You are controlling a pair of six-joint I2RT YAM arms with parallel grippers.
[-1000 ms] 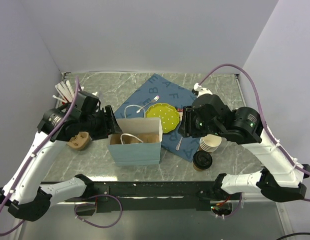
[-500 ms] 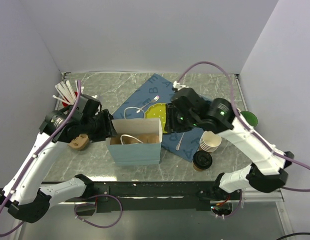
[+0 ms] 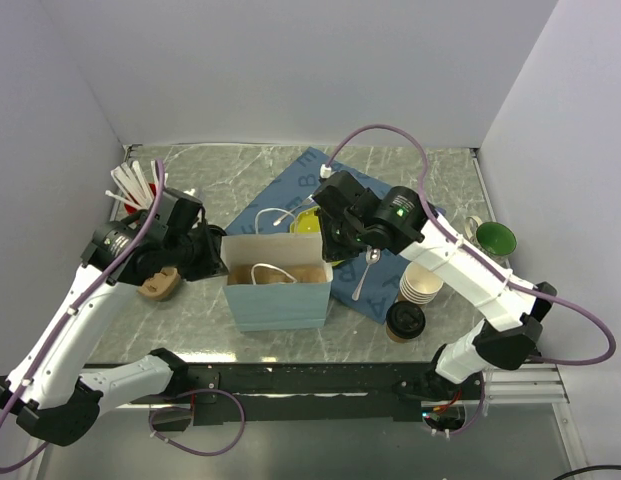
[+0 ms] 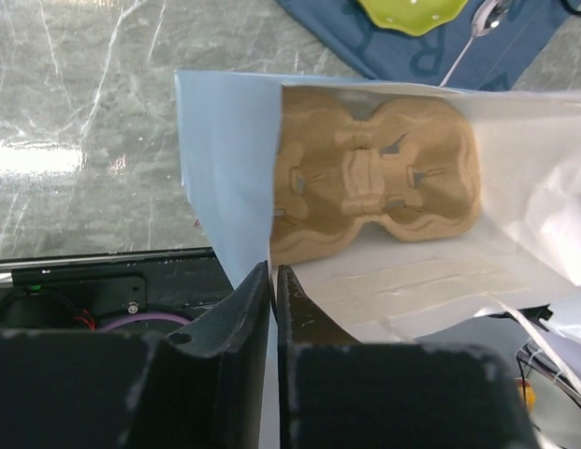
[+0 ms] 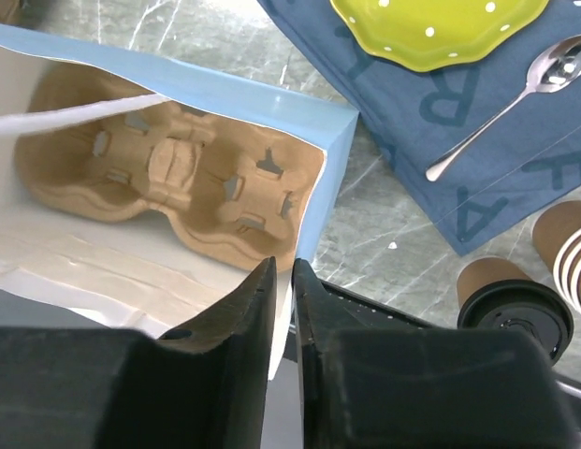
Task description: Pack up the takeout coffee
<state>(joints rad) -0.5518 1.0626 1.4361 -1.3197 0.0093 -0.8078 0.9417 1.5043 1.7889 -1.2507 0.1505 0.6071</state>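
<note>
The takeout coffee (image 3: 405, 320), a tan cup with a black lid, stands on the table right of the light blue paper bag (image 3: 278, 295), and no gripper touches it. It also shows in the right wrist view, coffee (image 5: 515, 307). My left gripper (image 3: 221, 260) is shut on the bag's left wall (image 4: 225, 168), jaws pinching the paper rim. My right gripper (image 3: 331, 254) is shut on the bag's right wall (image 5: 332, 159). The bag stands open, and a brown cup carrier (image 4: 374, 178) lies on its bottom.
A stack of lidless cups (image 3: 420, 285) stands just behind the coffee. A green plate (image 3: 308, 222) and a spoon (image 3: 364, 275) lie on a blue cloth (image 3: 320, 175). Another brown carrier (image 3: 158, 283) sits at the left, white cutlery (image 3: 133, 185) at the back left, a green dish (image 3: 493, 238) far right.
My right arm swung left from above the cups to the bag's right edge. Both grippers closed on the bag's side walls, and the bag shifted slightly right.
</note>
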